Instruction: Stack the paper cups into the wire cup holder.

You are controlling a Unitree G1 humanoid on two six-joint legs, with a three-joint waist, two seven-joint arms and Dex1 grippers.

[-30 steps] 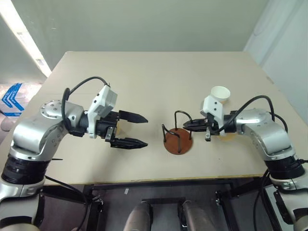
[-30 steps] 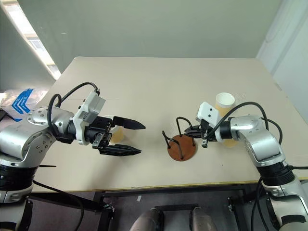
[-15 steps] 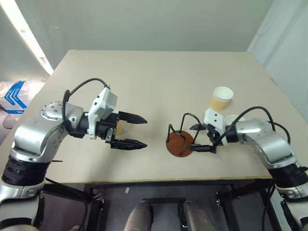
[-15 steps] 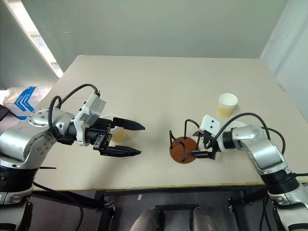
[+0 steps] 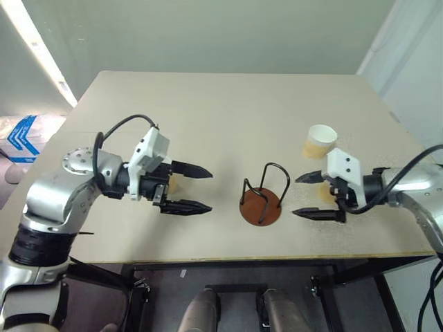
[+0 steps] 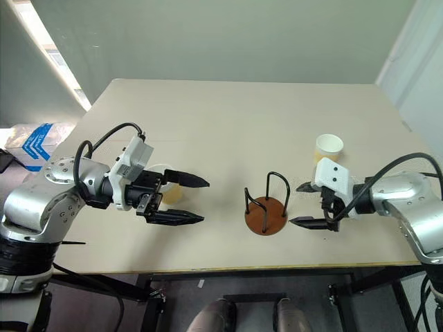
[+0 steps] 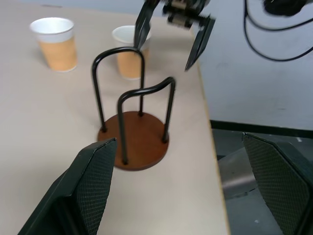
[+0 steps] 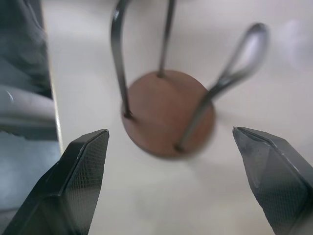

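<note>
Lab-like room, bare beige table [image 5: 208, 104], plain grey walls [image 5: 208, 34]

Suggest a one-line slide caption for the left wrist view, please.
Empty black-wire cup holder on a reddish-brown disc base, two tan paper cups behind it, the open right gripper hovering beyond.

A beige table [image 5: 208, 104] with a pale wooden edge stood before a plain grey-green wall [image 5: 208, 34]. A bright strip of light [image 5: 34, 55] ran along the left. Below it, blue-and-white sheeting [image 5: 17, 138] lay on the floor. A white wall [image 5: 415, 62] rose at the right.
</note>
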